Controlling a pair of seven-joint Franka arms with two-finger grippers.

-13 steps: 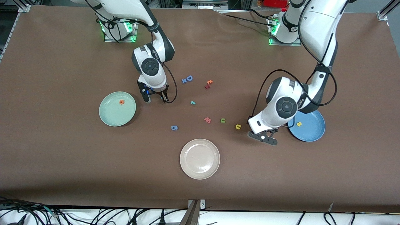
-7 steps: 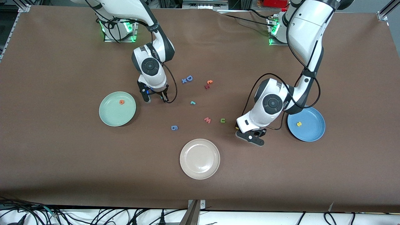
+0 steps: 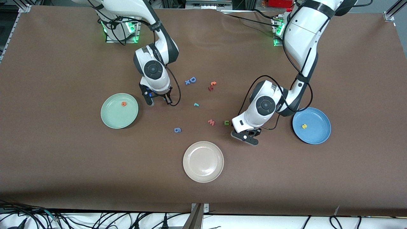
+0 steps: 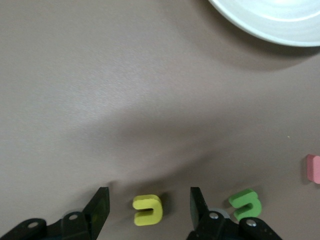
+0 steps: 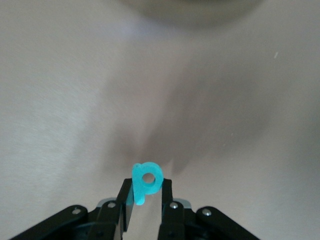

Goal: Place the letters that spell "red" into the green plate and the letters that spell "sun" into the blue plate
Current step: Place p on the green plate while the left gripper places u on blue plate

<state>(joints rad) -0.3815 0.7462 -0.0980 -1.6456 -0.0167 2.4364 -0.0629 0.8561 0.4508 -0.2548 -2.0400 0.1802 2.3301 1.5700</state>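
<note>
My left gripper (image 3: 244, 136) (image 4: 148, 196) hangs open low over the table, and the yellow "u" (image 4: 148, 209) lies between its fingers, untouched. The green "n" (image 3: 226, 122) (image 4: 246, 204) lies just beside it. My right gripper (image 3: 159, 100) (image 5: 146, 194) is shut on the teal "d" (image 5: 146, 181), beside the green plate (image 3: 111, 119). The orange "e" (image 3: 123, 103) lies in that plate. The teal "r" (image 3: 196, 104) rests mid-table. The yellow "s" (image 3: 304, 126) lies in the blue plate (image 3: 318, 135). In the front view the left hand hides the "u".
A beige plate (image 3: 203, 173) (image 4: 270, 17) sits nearer the front camera than the letters. A pink "w" (image 3: 211, 122) (image 4: 313, 168), a blue "g" (image 3: 177, 129), a blue "D" (image 3: 190, 80) and an orange and red pair (image 3: 212, 85) lie mid-table.
My left arm has swung from beside the blue plate to over the yellow "u", fingers either side of it. My right gripper has closed on the teal "d".
</note>
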